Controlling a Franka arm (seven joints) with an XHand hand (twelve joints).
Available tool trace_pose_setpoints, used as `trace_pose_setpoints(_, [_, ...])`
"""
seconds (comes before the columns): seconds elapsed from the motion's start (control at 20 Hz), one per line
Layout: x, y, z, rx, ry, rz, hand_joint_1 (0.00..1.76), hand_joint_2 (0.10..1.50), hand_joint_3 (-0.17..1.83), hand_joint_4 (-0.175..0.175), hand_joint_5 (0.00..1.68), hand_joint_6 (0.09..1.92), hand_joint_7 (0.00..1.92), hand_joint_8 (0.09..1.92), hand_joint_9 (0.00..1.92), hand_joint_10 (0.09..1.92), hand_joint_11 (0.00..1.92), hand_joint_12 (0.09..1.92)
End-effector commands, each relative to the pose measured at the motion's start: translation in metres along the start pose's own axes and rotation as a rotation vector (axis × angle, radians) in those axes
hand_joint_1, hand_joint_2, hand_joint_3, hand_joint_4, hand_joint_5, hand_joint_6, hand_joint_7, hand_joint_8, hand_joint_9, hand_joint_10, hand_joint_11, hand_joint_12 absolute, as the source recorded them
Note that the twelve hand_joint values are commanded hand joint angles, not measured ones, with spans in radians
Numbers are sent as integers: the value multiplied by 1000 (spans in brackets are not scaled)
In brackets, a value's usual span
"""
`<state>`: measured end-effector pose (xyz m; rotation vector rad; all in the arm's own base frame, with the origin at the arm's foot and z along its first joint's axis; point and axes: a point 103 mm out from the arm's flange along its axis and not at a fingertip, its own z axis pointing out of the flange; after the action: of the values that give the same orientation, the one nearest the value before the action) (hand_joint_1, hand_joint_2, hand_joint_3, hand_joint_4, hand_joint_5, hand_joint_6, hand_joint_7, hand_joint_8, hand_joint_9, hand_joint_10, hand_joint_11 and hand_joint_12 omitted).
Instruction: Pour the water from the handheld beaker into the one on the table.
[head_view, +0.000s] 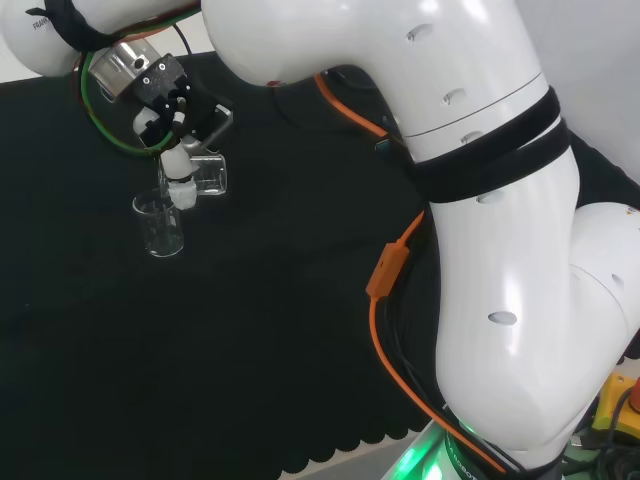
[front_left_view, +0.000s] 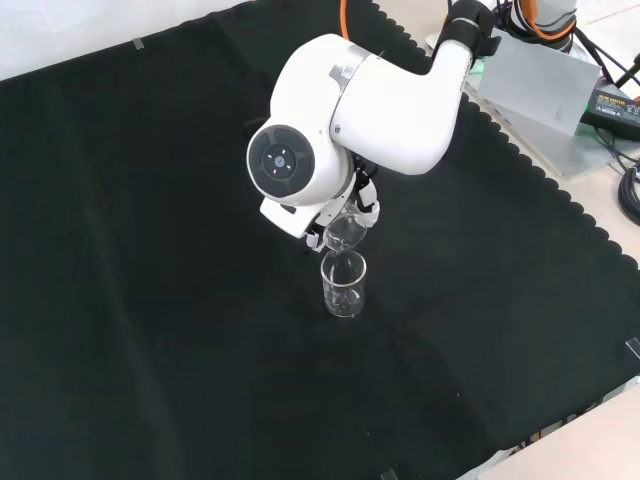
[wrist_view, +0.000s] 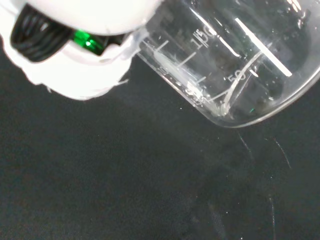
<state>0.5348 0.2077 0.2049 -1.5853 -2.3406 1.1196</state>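
hand (head_view: 172, 150) upper left in head view, fingers curled round tipped beaker (head_view: 208, 176) | held beaker's lip over upright table beaker (head_view: 160, 225), just above it | front view: table beaker (front_left_view: 343, 285) at centre of black cloth (front_left_view: 150, 300)

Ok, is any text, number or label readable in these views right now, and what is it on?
Handheld beaker: white graduation lines with numerals beside them, turned and warped by the tilted glass in the wrist view; 100 and 50 are readable.
Beaker on the table: no legible print.
Arm link at the head view's top left: small dark lettering, too small to read.
Nothing else carries text I can make out.
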Motion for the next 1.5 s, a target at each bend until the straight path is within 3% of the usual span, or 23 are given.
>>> trace_pose_setpoints(0.05, [2, -2, -3, 6, -10, 5, 1175, 684, 521, 69, 1426, 327, 1847, 87, 1683, 87, 1330, 806])
trace_pose_setpoints(0.4, [11, -3, -10, 23, -59, 17, 1175, 683, 523, 70, 1426, 328, 1848, 87, 1684, 87, 1331, 805])
trace_pose_setpoints(1.5, [16, -3, -19, 73, -91, 35, 1175, 681, 526, 73, 1424, 332, 1849, 87, 1686, 87, 1335, 800])
